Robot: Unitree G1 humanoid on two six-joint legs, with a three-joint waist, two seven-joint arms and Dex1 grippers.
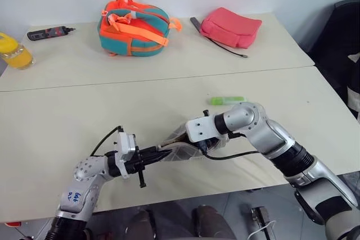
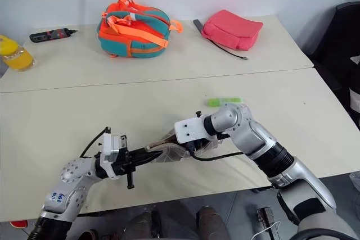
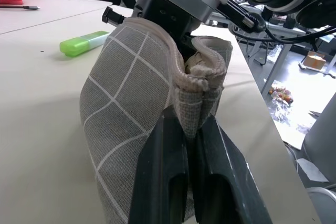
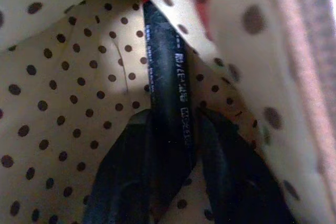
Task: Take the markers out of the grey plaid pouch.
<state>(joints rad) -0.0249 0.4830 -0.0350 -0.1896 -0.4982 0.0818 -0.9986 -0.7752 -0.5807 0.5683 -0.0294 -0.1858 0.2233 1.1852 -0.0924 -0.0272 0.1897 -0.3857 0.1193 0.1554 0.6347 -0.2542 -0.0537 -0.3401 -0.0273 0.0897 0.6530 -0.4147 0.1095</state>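
The grey plaid pouch (image 1: 179,148) lies near the table's front edge, with its mouth held up and open. My left gripper (image 3: 189,124) is shut on the pouch's zipper rim (image 3: 181,77), pinching the folded fabric from the left side. My right gripper (image 4: 170,129) reaches down into the pouch, amid its dotted cream lining (image 4: 68,77). A dark marker (image 4: 165,61) with pale print on its body runs between the two black fingers (image 4: 126,171), which press on it from both sides. The marker's far end is hidden by the lining.
A lime-green highlighter (image 1: 228,100) lies on the table just behind the pouch. At the back stand a teal-and-orange backpack (image 1: 135,26), a pink-red pouch (image 1: 230,26), a black-and-red tool (image 1: 49,32) and a yellow container (image 1: 14,51). The table's front edge (image 1: 185,198) is close.
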